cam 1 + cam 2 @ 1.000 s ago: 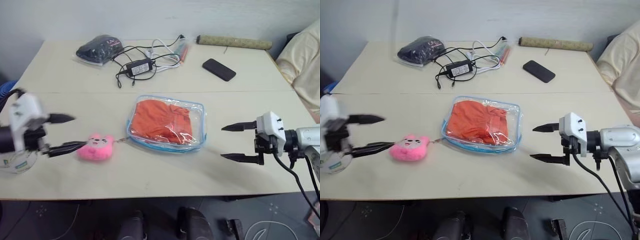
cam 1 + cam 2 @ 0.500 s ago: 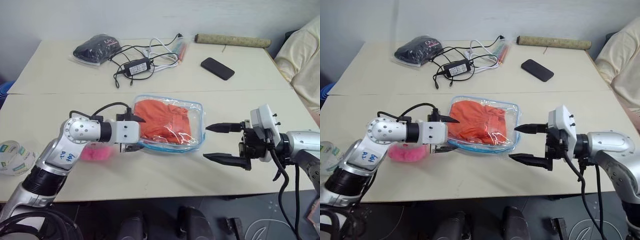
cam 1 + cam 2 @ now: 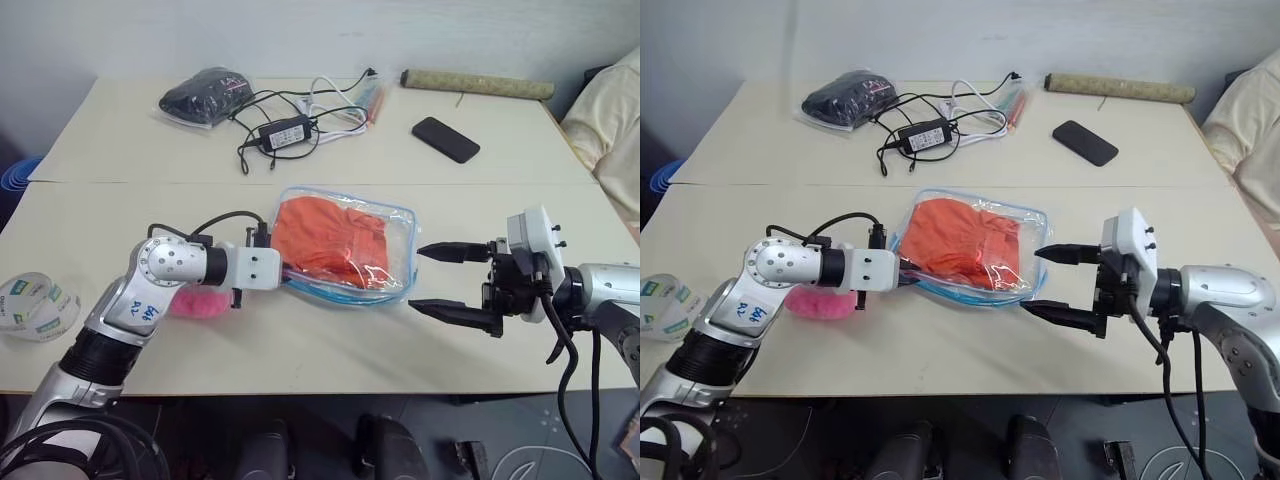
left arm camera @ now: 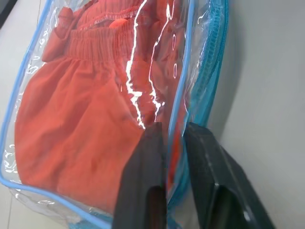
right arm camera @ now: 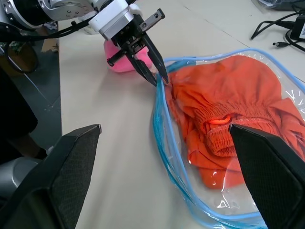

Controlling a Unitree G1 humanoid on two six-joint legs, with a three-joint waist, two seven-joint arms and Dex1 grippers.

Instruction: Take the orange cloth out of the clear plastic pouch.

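Observation:
The clear plastic pouch [image 3: 400,228] with light blue zip edging lies flat in the middle of the table. Inside it sits the wrinkled orange cloth [image 3: 328,238]. My left gripper [image 3: 284,271] has come in from the left and is shut on the pouch's blue edge at its near left side. The left wrist view shows its fingers [image 4: 143,176] pinching that edge [image 4: 175,119], with orange cloth [image 4: 81,119] right behind it. My right gripper [image 3: 416,277] hovers open just right of the pouch, pointing at it, with nothing between its fingers [image 5: 71,162].
A pink plush toy [image 3: 195,303] lies under my left forearm, and a tape roll [image 3: 35,305] sits at the far left. Along the back are a bag of black stuff [image 3: 205,97], a charger with cables [image 3: 285,132], a phone [image 3: 445,138] and a rolled mat [image 3: 475,83].
My left arm swung in from the far left to the pouch, then its open fingers shut on the pouch's edge. The right gripper drifted slightly toward the pouch and stayed open.

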